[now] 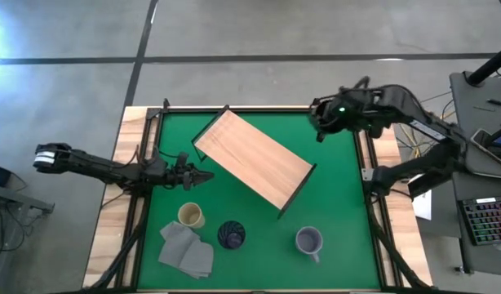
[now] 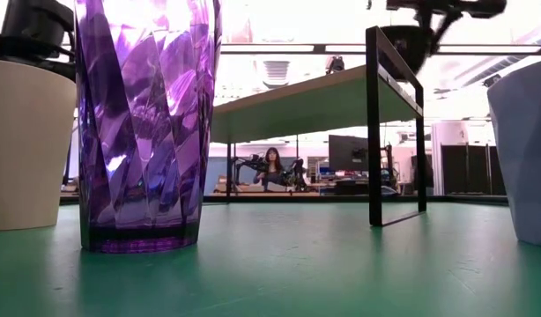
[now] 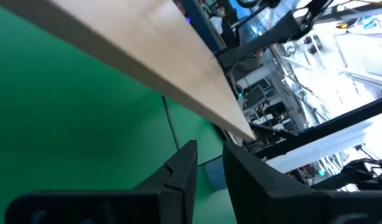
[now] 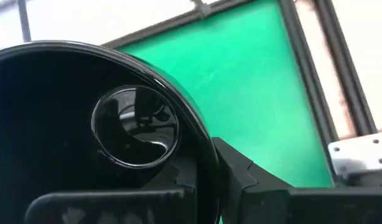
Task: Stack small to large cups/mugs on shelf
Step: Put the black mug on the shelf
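The light-wood shelf stands slantwise on the green mat on its black frame legs. Along the near edge stand a cream cup, a purple tumbler and a lavender mug. The black mug hangs high over the mat's far right corner, with my right gripper shut on it. My left gripper lies low and level just left of the shelf. Only a narrow gap shows between its fingers, and nothing is in it. My right gripper holds the black mug by its rim. One finger is inside the mug and the other outside its wall. The fingers slant down from above. The mug is lifted clear of the mat, its mouth toward the wrist.
A folded grey cloth lies at the near left beside the cream cup. Black rails run along the mat's left and right sides. Bare green mat lies between the shelf and the right rail.
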`<action>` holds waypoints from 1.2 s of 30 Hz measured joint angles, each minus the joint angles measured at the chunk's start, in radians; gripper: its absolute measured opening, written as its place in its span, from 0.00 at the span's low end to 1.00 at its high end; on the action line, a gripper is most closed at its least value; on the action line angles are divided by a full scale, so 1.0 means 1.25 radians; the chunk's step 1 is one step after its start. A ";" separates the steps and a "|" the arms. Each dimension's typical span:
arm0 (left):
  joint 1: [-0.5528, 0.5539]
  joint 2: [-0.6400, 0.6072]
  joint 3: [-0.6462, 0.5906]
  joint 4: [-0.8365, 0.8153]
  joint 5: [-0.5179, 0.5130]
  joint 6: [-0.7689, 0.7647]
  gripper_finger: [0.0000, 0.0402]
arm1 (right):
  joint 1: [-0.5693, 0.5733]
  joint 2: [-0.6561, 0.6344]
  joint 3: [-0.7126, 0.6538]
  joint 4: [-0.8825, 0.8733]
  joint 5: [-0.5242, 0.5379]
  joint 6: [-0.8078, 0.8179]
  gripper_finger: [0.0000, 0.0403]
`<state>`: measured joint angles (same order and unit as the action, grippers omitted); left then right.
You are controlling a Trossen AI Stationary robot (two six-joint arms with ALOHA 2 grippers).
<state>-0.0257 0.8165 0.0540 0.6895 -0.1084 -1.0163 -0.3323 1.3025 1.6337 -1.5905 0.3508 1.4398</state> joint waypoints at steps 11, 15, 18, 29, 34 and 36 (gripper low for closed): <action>0.000 0.016 0.000 0.001 -0.008 0.012 0.16 | 0.228 0.238 0.242 0.016 -0.058 0.241 0.06; 0.000 -0.027 0.000 0.003 -0.034 0.091 0.16 | 0.320 0.275 0.264 0.017 -0.071 0.395 0.06; 0.000 -0.060 0.000 -0.002 -0.035 0.129 0.16 | 0.380 0.285 0.276 0.014 -0.067 0.516 0.06; 0.000 -0.122 -0.002 -0.156 -0.027 0.135 0.16 | 0.462 0.364 0.283 0.017 -0.093 0.644 0.06; 0.000 -0.138 -0.002 -0.161 -0.017 0.132 0.16 | 0.455 0.378 0.276 0.015 -0.090 0.642 0.06; 0.000 -0.146 -0.002 -0.161 -0.016 0.132 0.16 | 0.455 0.384 0.275 0.015 -0.092 0.643 0.06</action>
<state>-0.0254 0.6342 0.0521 0.4886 -0.1289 -0.8509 0.2370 1.7830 1.9779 -1.5712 0.2363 2.2440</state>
